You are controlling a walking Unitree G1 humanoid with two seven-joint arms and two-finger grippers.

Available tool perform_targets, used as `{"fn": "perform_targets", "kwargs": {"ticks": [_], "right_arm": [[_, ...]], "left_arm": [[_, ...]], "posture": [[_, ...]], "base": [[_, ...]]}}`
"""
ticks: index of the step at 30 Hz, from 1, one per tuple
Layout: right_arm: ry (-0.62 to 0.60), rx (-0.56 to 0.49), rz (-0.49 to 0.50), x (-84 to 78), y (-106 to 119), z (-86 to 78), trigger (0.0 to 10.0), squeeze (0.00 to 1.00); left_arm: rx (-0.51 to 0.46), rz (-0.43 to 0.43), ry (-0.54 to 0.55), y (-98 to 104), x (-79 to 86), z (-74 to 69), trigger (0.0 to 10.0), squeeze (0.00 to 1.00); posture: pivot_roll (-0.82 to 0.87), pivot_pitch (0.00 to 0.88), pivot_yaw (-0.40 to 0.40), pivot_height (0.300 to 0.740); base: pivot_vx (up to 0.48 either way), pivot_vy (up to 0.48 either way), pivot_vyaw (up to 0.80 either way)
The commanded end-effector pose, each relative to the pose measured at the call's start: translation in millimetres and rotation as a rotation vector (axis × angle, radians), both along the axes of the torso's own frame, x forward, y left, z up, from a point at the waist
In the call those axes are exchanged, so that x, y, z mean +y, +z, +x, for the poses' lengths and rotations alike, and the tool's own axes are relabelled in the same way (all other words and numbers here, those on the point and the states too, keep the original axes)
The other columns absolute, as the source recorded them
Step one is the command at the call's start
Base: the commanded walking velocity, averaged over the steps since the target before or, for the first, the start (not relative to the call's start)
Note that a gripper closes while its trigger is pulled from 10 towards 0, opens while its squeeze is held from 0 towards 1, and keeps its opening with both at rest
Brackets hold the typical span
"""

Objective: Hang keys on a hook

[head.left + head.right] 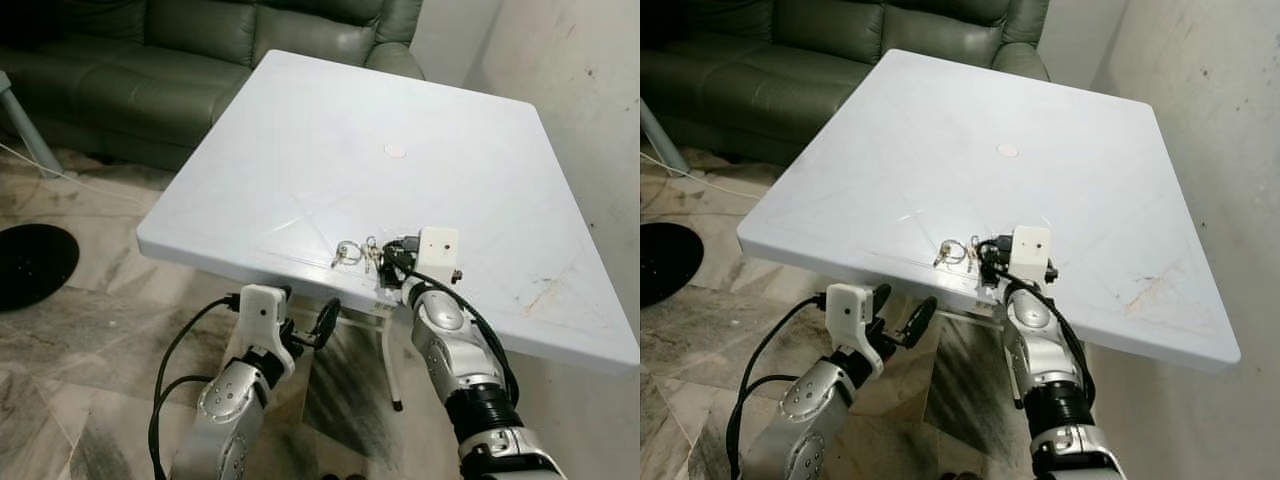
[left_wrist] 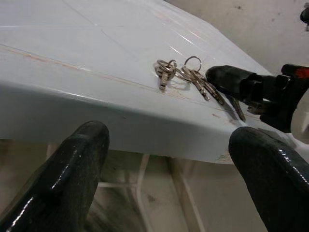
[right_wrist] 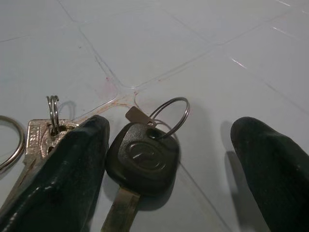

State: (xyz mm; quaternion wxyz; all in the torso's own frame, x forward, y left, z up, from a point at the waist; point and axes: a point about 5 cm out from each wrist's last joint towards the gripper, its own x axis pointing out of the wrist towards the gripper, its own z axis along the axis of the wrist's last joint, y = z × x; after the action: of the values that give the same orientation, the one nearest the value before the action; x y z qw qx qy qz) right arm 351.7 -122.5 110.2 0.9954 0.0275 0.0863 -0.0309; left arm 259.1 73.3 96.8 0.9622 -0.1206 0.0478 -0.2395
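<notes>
I see a bunch of silver keys and a black-headed key lying flat near the white table's front edge

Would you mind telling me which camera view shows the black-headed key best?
The right wrist view: the black-headed key lies close up between the open right claw fingers, its ring visible. The left wrist view shows the bunch smaller; the eye views show only a tiny cluster.

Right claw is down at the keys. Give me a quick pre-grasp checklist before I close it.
1. Right claw open: ok.
2. Black-headed key between its fingers: ok, though it lies close against one finger.
3. Keys flat on the white table, near its front edge: ok.
4. Left claw clear, just off the table edge: ok.
5. Black key joined to the silver bunch: cannot tell.
6. Hook located: cannot tell.
</notes>
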Motion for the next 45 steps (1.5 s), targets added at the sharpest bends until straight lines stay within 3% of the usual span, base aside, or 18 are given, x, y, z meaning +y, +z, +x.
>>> {"fn": "perform_targets", "kwargs": {"ticks": [1, 2, 12, 13, 14, 15, 22, 23, 24, 26, 28, 29, 30, 31, 32, 33, 45], "right_arm": [[-0.014, 0.002, 0.016, -3.8, -4.7, -2.7, 0.5, 0.00], [-0.017, -0.001, 0.003, -3.8, -4.5, -2.9, 0.0, 0.00], [-0.017, -0.027, 0.025, -2.4, -1.3, -1.6, 0.0, 0.00], [-0.018, -0.028, 0.030, -2.1, -0.9, -1.4, 0.7, 0.00], [-0.017, -0.024, 0.032, -1.5, -1.0, -1.1, 4.7, 0.00], [-0.002, -0.002, 0.041, 0.3, -2.5, -0.2, 10.0, 0.00], [0.002, -0.027, 0.050, 3.4, -0.4, -0.5, 10.0, 0.00], [0.003, -0.037, 0.053, 3.7, 0.7, -0.5, 7.9, 0.00], [0.004, -0.047, 0.055, 4.3, 1.9, -0.5, 9.4, 0.00], [0.004, -0.046, 0.053, 4.4, 2.1, -0.3, 9.9, 0.00], [0.001, -0.063, 0.065, 4.3, 4.1, 0.3, 6.7, 0.00], [0.001, -0.063, 0.065, 4.3, 4.1, 0.3, 6.7, 0.00], [0.002, -0.068, 0.067, 4.4, 5.1, 0.5, 4.7, 0.00], [0.002, -0.069, 0.067, 4.4, 5.3, 0.5, 4.7, 0.00], [-0.005, -0.094, 0.070, 4.1, 7.7, 0.4, 0.8, 0.00], [-0.015, -0.098, 0.065, 3.6, 8.8, 0.5, 0.0, 0.00], [0.000, -0.113, 0.082, 7.0, 10.7, 0.8, 0.0, 0.00]], "left_arm": [[0.000, -0.052, -0.010, 7.0, -14.4, -1.2, 10.0, 0.00], [0.001, -0.053, -0.008, 7.4, -14.5, -1.1, 10.0, 0.00], [0.005, -0.054, -0.005, 7.7, -15.6, -1.8, 10.0, 0.00], [0.006, -0.055, -0.004, 7.7, -15.5, -1.9, 10.0, 0.00], [0.007, -0.055, -0.002, 7.6, -15.4, -2.0, 10.0, 0.00], [0.008, -0.054, -0.001, 7.7, -15.4, -2.0, 10.0, 0.00], [0.009, -0.054, 0.004, 7.7, -15.1, -1.3, 10.0, 0.00], [0.008, -0.054, 0.004, 7.9, -15.1, -1.4, 10.0, 0.00], [0.009, -0.054, 0.004, 8.0, -15.2, -1.2, 10.0, 0.00], [0.009, -0.054, 0.004, 8.1, -15.4, -0.9, 10.0, 0.00], [0.009, -0.055, 0.003, 8.2, -15.5, -0.6, 10.0, 0.00], [0.009, -0.055, 0.003, 8.2, -15.5, -0.6, 10.0, 0.00], [0.007, -0.054, 0.004, 8.3, -15.3, -0.3, 10.0, 0.00], [0.007, -0.054, 0.004, 8.4, -15.3, -0.2, 10.0, 0.00], [0.008, -0.054, 0.005, 8.5, -15.3, 0.1, 10.0, 0.00], [0.008, -0.054, 0.006, 8.6, -15.6, 0.3, 10.0, 0.00], [0.008, -0.059, 0.012, 9.2, -16.4, 1.4, 10.0, 0.00]], "posture": [[0.04, 0.167, -0.140, 0.719], [0.04, 0.166, -0.141, 0.719], [0.04, 0.166, -0.143, 0.719], [0.04, 0.168, -0.143, 0.719], [0.04, 0.169, -0.142, 0.719], [0.04, 0.169, -0.142, 0.719], [0.04, 0.170, -0.143, 0.719], [0.04, 0.177, -0.144, 0.719], [0.04, 0.177, -0.143, 0.719], [0.04, 0.177, -0.144, 0.719], [0.04, 0.178, -0.144, 0.719], [0.04, 0.178, -0.144, 0.719], [0.04, 0.177, -0.144, 0.719], [0.04, 0.177, -0.144, 0.719], [0.04, 0.177, -0.144, 0.719], [0.04, 0.176, -0.145, 0.719], [0.04, 0.178, -0.147, 0.719]], "base": [[0.000, 0.000, 0.00], [0.000, 0.000, 0.00], [0.000, 0.000, 0.00], [0.000, 0.000, 0.00], [0.000, 0.000, 0.00], [0.000, 0.000, 0.00], [0.000, 0.000, 0.00], [0.000, 0.000, 0.00], [0.000, 0.000, 0.00], [0.000, 0.000, 0.00], [0.000, 0.000, 0.00], [0.000, 0.000, 0.00], [0.000, 0.000, 0.00], [0.000, 0.000, 0.00], [0.000, 0.000, 0.00], [0.000, 0.000, 0.00], [0.000, 0.000, 0.00]]}}
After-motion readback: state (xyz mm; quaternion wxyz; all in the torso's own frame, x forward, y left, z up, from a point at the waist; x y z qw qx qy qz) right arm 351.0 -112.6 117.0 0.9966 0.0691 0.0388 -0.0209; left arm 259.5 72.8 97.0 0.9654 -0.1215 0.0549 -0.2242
